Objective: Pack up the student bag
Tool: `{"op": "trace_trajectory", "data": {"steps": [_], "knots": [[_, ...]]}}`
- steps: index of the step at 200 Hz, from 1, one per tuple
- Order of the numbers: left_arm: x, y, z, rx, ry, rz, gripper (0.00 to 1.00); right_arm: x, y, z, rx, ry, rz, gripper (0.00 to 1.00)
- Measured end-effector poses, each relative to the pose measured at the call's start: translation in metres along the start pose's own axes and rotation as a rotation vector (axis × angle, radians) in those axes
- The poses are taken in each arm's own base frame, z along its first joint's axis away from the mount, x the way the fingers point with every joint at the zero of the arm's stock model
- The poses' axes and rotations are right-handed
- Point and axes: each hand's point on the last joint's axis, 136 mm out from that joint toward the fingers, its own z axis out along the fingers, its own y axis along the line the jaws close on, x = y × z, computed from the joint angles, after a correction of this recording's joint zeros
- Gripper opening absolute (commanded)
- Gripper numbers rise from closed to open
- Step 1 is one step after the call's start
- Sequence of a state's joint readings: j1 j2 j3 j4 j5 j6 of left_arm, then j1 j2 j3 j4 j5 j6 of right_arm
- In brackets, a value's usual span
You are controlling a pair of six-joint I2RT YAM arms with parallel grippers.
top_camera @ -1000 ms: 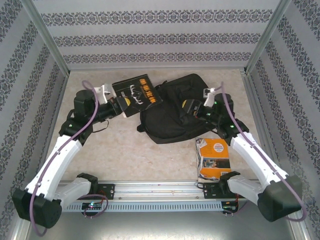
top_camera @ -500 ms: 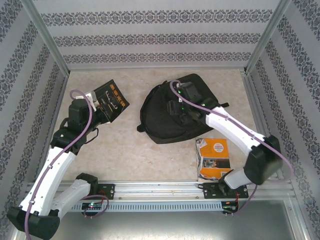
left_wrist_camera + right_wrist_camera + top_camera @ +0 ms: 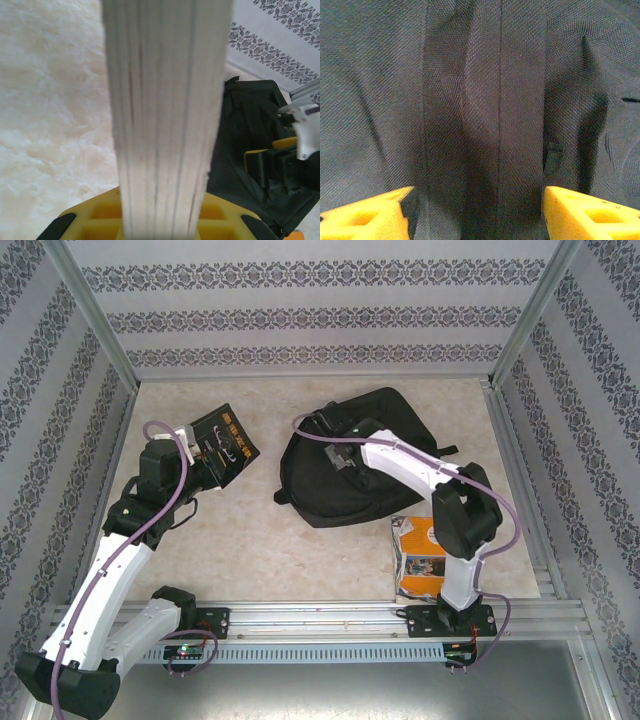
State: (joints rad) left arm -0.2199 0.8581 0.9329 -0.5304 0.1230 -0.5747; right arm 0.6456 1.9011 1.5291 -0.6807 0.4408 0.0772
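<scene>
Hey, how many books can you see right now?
2. A black-covered book is clamped in the left claw, at the left; an orange book lies flat at the near right. More may be hidden inside the student bag.

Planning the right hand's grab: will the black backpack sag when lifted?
Probably sags: the backpack lies flattened, its woven fabric creased into folds. Likely light, looking nearly empty. The open right hand would likely pinch just a fold.

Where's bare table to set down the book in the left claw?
Biggest bare patch: near-centre table, bordered by the left arm, student bag and orange book. Also the far strip along the back wall. Crowded on the right: right claw over the bag, its arm above the orange book.
</scene>
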Motion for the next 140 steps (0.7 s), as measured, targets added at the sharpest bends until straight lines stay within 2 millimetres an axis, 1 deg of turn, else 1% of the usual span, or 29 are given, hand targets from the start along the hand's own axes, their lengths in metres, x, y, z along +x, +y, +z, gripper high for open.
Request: {"op": "trace_trajectory", "data": {"steps": [10,32,42,69,88,102,118,140], "knots": [[0.001,-0.001,0.000,0.006,0.004,0.000,0.00,0.000,0.000,0.005,0.030,0.007,-0.024,0.51],[0.001,-0.001,0.000,0.009,0.006,0.000,0.00,0.003,-0.004,0.011,0.071,0.026,-0.066,0.12],[0.001,-0.001,0.000,0.010,0.007,-0.001,0.00,0.003,-0.003,0.012,0.070,0.024,-0.068,0.00],[0.001,-0.001,0.000,0.010,0.007,-0.003,0.00,0.002,-0.004,0.011,0.067,0.021,-0.080,0.00],[0.001,-0.002,0.000,0.014,0.010,-0.001,0.00,0.000,-0.005,0.005,0.052,0.007,-0.071,0.00],[0.001,-0.002,0.000,0.018,0.011,0.000,0.00,-0.003,-0.008,-0.004,0.020,-0.011,-0.050,0.00],[0.002,-0.003,0.000,0.025,0.016,0.000,0.00,-0.009,-0.015,-0.019,-0.037,-0.044,-0.009,0.00],[0.004,-0.009,0.000,0.051,0.033,-0.001,0.00,-0.014,-0.032,-0.039,-0.130,-0.092,0.076,0.00]]}}
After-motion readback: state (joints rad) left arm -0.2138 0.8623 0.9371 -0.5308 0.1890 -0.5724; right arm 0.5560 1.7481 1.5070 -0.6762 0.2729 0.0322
